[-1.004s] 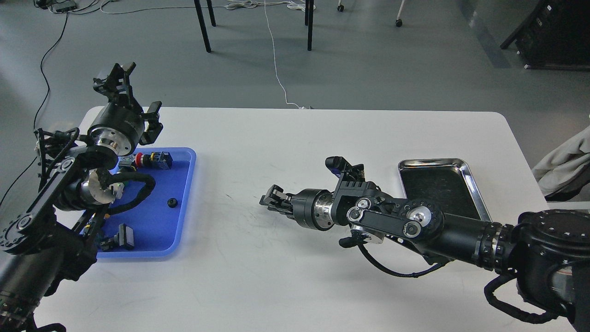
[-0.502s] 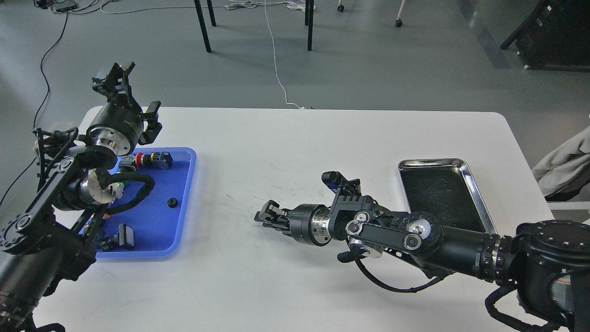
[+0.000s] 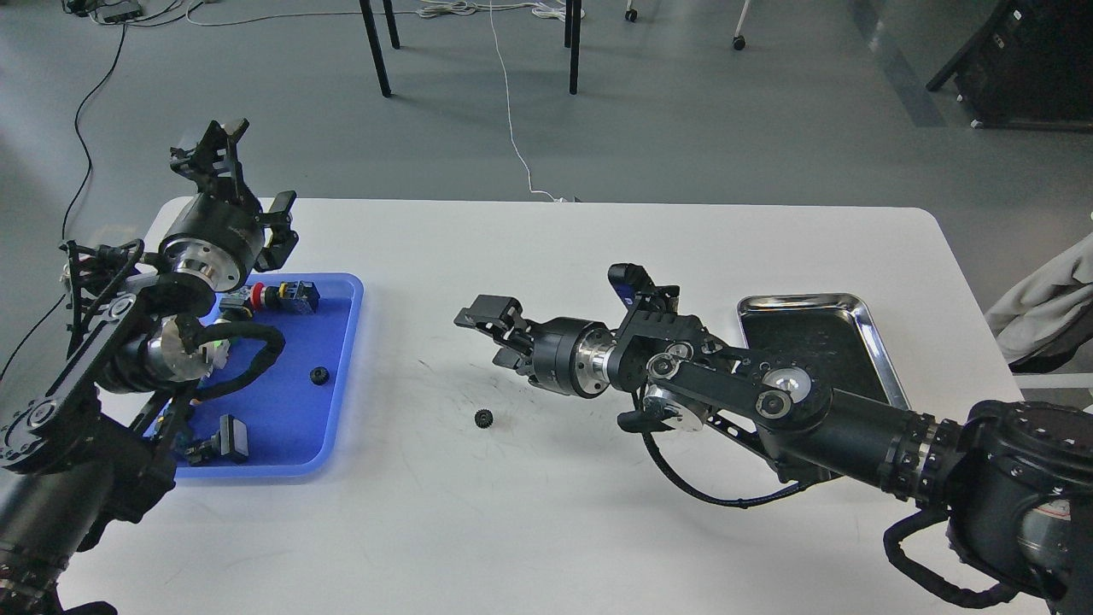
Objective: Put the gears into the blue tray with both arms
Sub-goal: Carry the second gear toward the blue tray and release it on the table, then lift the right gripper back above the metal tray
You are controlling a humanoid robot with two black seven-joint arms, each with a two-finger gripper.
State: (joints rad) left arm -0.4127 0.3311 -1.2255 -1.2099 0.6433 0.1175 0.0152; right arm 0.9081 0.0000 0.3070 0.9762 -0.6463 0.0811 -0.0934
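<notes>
The blue tray (image 3: 333,342) is seen on the left side of the white table (image 3: 555,512). One small black gear (image 3: 319,375) is seen lying flat on the tray's floor, near its right rim. A push-button switch with a red cap (image 3: 277,296) is seen at the tray's far end, and a dark switch (image 3: 224,441) is seen at its near end. Part of the tray is hidden by the left arm.

A shiny steel tray (image 3: 879,342) with a dark inside is seen on the right side of the table. Its near part is hidden by the right arm.

The second gear (image 3: 483,418) is seen lying on the bare table, between the two trays and outside the blue tray. It is not touched by anything.

The right gripper (image 3: 488,329) is held above the table, apart from that gear, with its fingers spread and nothing between them. The left gripper (image 3: 207,152) is held up past the far end of the blue tray, with its fingers spread.

Scuff marks are seen on the table top. Beyond it, a grey floor (image 3: 683,111) is seen, with dark chair legs (image 3: 376,51) and a white cable (image 3: 512,128) running across it.
</notes>
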